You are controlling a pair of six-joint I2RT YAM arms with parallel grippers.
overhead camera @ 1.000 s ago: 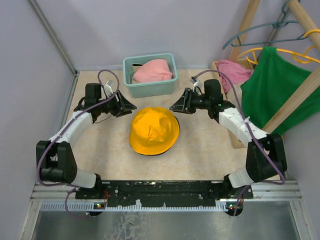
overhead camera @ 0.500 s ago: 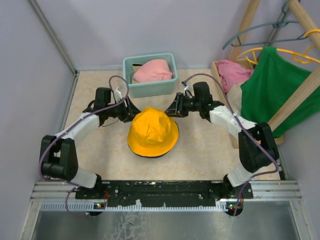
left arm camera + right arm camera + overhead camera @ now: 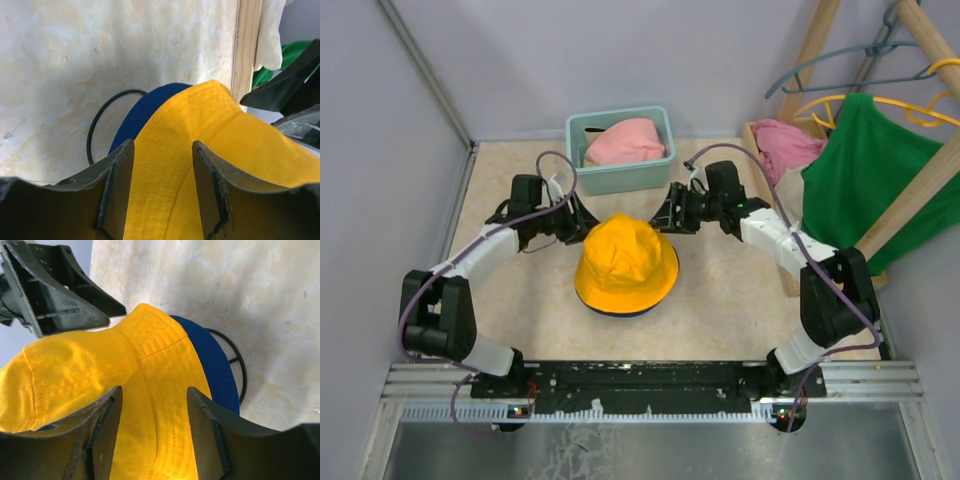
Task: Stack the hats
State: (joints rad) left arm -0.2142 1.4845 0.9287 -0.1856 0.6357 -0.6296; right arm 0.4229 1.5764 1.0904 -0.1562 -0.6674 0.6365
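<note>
Between your two arms, at the middle of the pale marbled tabletop (image 3: 510,300), the yellow-orange fabric bucket hat (image 3: 626,265) sat on top of the navy blue fabric bucket hat (image 3: 145,110), which showed only as a blue edge under its brim. Your left gripper (image 3: 582,222) stood at the yellow hat's far left brim, jaws well apart, with yellow cloth running up through the gap between the fingers (image 3: 117,185). Nothing was pinched, and whether the pads brushed the cloth could not be told. Your right gripper (image 3: 667,217) stood the same way at the far right brim, jaws equally parted astride the yellow cloth and clamped on nothing. Behind the hats, near both grippers, the teal rectangular plastic bin (image 3: 620,180) held a rounded pink fabric bundle (image 3: 625,142); you could not make out a brim on it.
</note>
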